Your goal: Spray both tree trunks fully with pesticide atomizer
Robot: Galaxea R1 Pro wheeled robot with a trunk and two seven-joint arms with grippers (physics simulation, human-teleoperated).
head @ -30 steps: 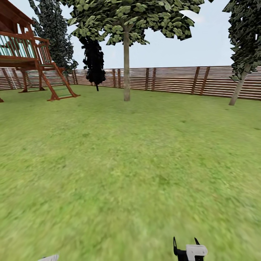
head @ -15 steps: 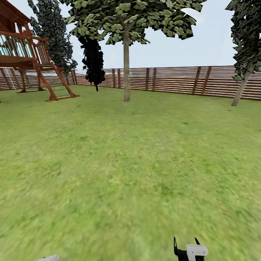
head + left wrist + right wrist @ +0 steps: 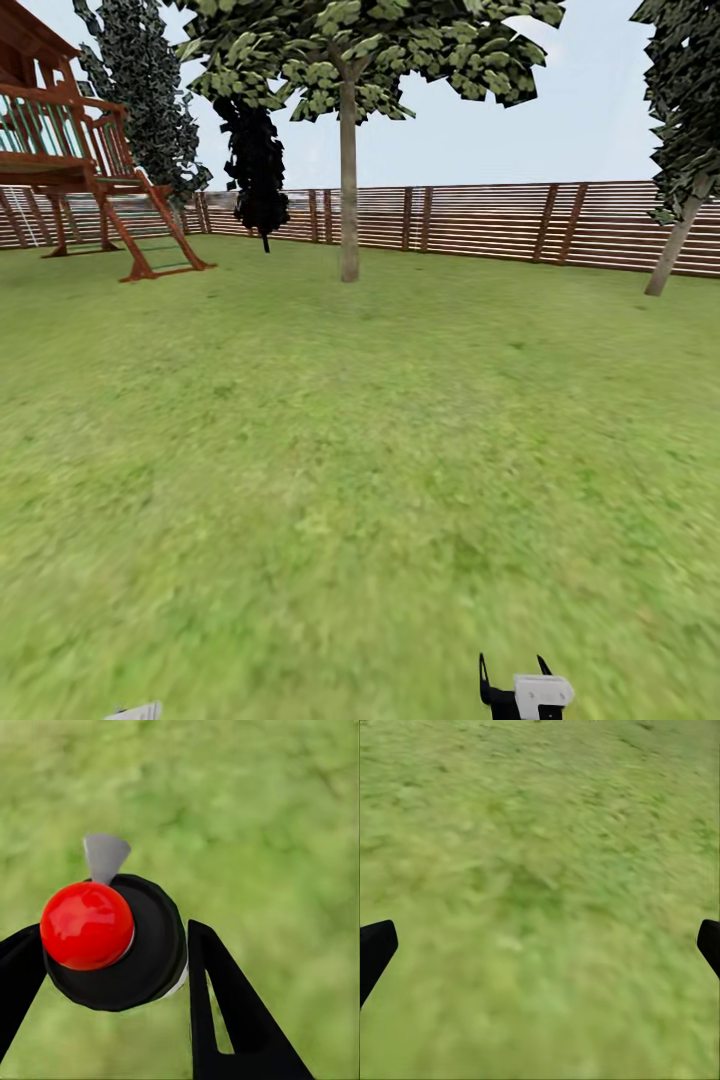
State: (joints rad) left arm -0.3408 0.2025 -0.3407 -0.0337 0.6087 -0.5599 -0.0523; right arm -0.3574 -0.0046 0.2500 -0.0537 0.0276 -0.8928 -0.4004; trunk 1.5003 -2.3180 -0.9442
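Head view: green lawn (image 3: 360, 480), wooden fence (image 3: 480, 222), tree trunk (image 3: 348, 180) far ahead, second tree (image 3: 680, 235) at right, right gripper (image 3: 513, 678) low; left wrist: left gripper (image 3: 112, 967) clamped on sprayer (image 3: 112, 941), red-topped; right wrist: fingers (image 3: 375, 949) wide apart over grass.

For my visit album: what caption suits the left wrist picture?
Left pincer shut on the pesticide atomizer, its red knob up, above the blurry green lawn.
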